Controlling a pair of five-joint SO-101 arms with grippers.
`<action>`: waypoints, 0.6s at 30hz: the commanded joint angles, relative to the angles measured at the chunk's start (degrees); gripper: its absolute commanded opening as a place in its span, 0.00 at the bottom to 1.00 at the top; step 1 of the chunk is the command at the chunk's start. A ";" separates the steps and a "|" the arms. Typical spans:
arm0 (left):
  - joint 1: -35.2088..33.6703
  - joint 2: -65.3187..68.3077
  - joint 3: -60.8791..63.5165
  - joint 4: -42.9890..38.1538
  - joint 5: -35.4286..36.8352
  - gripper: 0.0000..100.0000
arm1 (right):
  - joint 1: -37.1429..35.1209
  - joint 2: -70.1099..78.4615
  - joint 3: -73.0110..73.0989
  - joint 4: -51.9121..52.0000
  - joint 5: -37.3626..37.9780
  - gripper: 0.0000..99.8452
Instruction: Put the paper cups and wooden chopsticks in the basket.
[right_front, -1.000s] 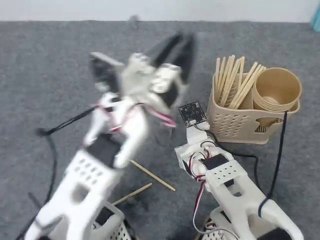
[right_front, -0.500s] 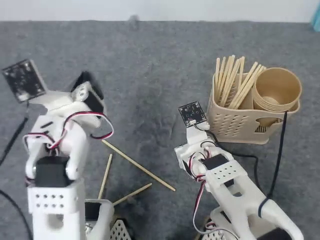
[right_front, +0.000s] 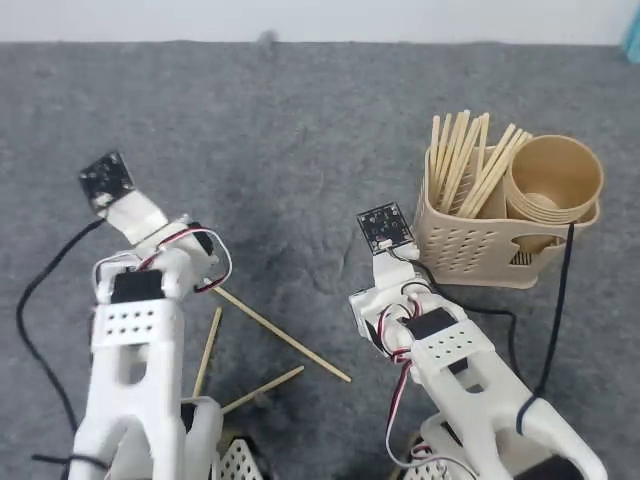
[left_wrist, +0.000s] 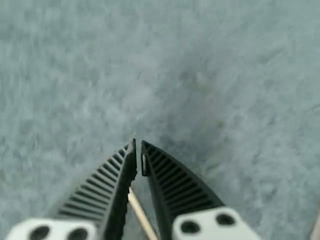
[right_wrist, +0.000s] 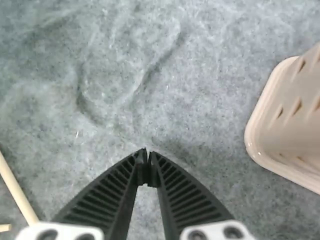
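Note:
A beige basket (right_front: 470, 250) stands at the right, holding stacked paper cups (right_front: 553, 180) and several wooden chopsticks (right_front: 465, 160). Three loose chopsticks lie on the grey carpet between the arms: a long one (right_front: 285, 338), one (right_front: 209, 352) beside the left arm, and one (right_front: 265, 388) nearer the front. My left gripper (left_wrist: 137, 146) is shut and points down at the carpet, with a chopstick (left_wrist: 139, 214) lying under its jaws. My right gripper (right_wrist: 148, 152) is shut over bare carpet, with the basket's corner (right_wrist: 290, 125) close by and a chopstick (right_wrist: 15, 192) to its other side.
The left arm (right_front: 135, 310) is folded at the left and the right arm (right_front: 440, 350) sits just left of the basket. A black cable (right_front: 555, 300) hangs down the basket's front. Open carpet stretches across the back.
The left arm has swung from the middle, near the basket, back to the left and lowered over the loose chopsticks. The right arm has not moved.

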 joint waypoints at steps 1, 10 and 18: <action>-0.44 3.25 0.04 -1.67 0.88 0.02 | -0.22 0.40 -3.87 -1.54 1.05 0.01; 0.53 11.60 -0.48 -1.76 4.57 0.02 | -0.31 0.40 -3.87 -1.36 1.32 0.01; 2.11 12.22 -0.48 -1.32 4.66 0.17 | -0.48 0.40 -3.87 -1.36 1.41 0.01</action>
